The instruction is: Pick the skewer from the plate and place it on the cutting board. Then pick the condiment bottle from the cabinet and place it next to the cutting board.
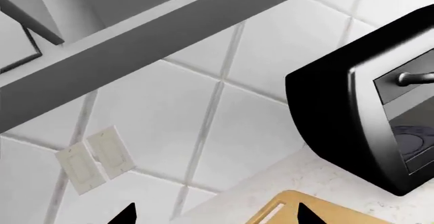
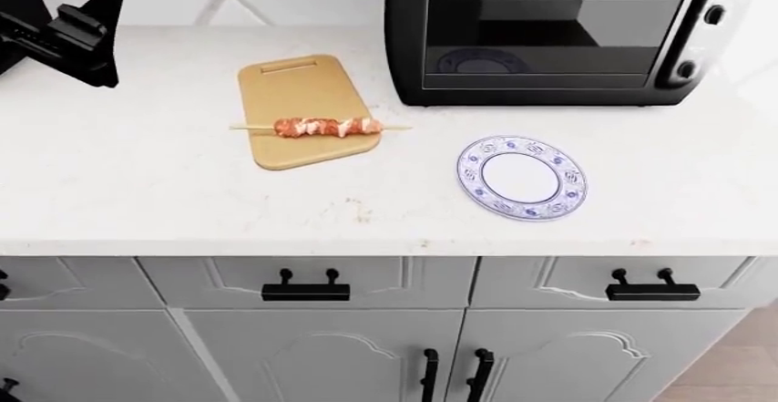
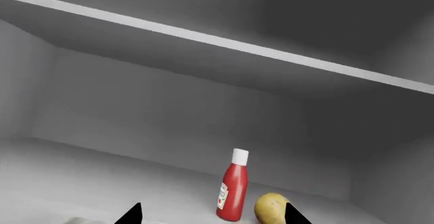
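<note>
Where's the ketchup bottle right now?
In the right wrist view, the bottle stands upright on the cabinet shelf, just beside a potato, ahead of the right gripper.

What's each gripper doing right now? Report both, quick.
Left gripper: open, holding nothing, left of the cutting board.
Right gripper: open, empty, facing the condiment bottle in the cabinet.

On the white countertop (image 2: 146,192) we see the cutting board (image 2: 301,110), slot handle end toward the tiled wall. The skewer (image 2: 323,128) lies crosswise on its near part, both stick ends overhanging the board's edges. The plate (image 2: 523,177) sits bare, apart from the board, in front of the black toaster oven (image 2: 553,33). Our left gripper (image 2: 91,33) shows at the far left edge above the counter; we cannot tell how its jaws stand. Grey cabinet fronts with black handles (image 2: 305,289) run below.
</note>
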### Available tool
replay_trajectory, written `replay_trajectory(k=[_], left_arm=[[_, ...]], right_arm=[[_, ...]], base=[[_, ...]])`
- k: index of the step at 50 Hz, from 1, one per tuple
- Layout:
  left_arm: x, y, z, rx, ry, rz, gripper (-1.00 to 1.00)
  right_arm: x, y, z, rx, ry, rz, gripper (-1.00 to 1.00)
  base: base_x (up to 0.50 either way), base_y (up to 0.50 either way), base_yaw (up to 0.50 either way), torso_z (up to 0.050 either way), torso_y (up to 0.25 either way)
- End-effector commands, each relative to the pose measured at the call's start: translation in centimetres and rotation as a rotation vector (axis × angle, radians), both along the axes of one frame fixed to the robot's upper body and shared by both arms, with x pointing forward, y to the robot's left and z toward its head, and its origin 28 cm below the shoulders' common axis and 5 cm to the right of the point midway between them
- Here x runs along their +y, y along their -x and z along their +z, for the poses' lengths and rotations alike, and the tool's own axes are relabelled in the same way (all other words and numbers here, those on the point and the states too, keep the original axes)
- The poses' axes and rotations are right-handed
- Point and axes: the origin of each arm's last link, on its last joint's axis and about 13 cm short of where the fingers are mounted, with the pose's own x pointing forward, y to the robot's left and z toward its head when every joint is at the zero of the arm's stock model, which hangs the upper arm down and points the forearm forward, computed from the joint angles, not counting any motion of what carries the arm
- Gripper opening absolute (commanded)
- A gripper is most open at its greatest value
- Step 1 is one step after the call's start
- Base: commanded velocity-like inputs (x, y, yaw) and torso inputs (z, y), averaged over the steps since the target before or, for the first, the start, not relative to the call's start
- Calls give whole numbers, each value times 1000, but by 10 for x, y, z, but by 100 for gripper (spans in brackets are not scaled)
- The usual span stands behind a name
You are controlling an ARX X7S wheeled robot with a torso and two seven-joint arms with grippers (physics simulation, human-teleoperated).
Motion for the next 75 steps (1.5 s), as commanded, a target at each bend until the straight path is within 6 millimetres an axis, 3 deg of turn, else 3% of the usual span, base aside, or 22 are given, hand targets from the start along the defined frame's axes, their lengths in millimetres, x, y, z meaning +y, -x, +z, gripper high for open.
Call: replay_trajectory(k=[1, 10, 32, 63, 75], left_arm=[[10, 2, 13, 63, -43, -34, 100], [10, -4, 31, 159, -102, -34, 100], [8, -5, 39, 156, -115, -25, 100], [10, -3, 49, 133, -111, -9, 100], [10, -4, 50, 131, -116, 2, 100]], right_arm=[[3, 0, 0, 11, 36, -16, 100], [2, 2, 1, 10, 42, -24, 100], [-3, -1, -1, -6, -13, -37, 100], [4, 0, -1, 30, 58, 36, 100], [-2, 1, -1, 29, 41, -8, 100]], base=[[90, 0, 0, 0, 0], [89, 0, 0, 0, 0], [92, -48, 0, 0, 0], [150, -41, 0, 0, 0], [201, 0, 0, 0, 0]])
